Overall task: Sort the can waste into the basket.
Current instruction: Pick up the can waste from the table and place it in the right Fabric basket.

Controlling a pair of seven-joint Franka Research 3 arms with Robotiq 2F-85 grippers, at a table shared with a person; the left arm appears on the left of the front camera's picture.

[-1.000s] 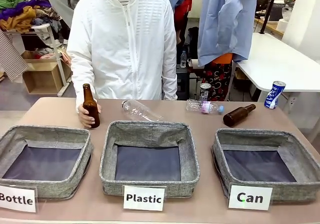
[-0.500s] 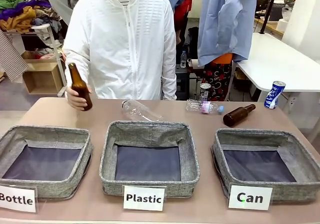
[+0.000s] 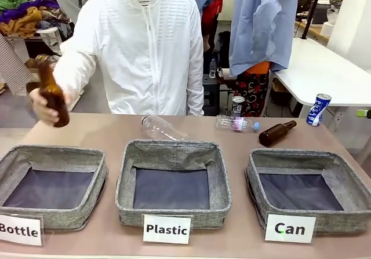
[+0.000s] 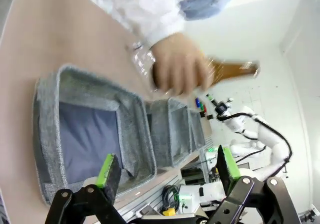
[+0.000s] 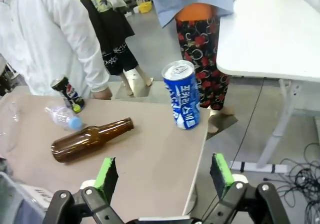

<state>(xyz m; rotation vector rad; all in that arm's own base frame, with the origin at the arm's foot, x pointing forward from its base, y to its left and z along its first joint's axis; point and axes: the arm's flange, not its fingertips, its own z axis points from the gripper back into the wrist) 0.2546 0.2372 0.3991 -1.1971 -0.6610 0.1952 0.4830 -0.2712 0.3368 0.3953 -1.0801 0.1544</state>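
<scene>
The blue can (image 3: 318, 109) stands upright at the table's far right corner, and the dark crushed can (image 3: 237, 105) stands at the far edge behind a clear bottle. The grey basket (image 3: 295, 161) with the "Can" card (image 3: 290, 228) sits at front right and holds nothing. In the right wrist view my right gripper (image 5: 163, 175) is open above the table, with the blue can (image 5: 182, 94) straight ahead and the dark can (image 5: 68, 93) farther left. My left gripper (image 4: 168, 169) is open, off to the left of the baskets.
The person's hand holds a brown bottle (image 3: 53, 97) in the air at far left. Another brown bottle (image 3: 276, 132) lies behind the Can basket. Two clear plastic bottles (image 3: 164, 128) (image 3: 237, 123) lie along the far edge. The "Plastic" basket (image 3: 173, 153) and "Bottle" basket (image 3: 53, 156) stand alongside.
The person lifted the brown bottle off the table and swung it up and to the left. The cans and baskets have not moved.
</scene>
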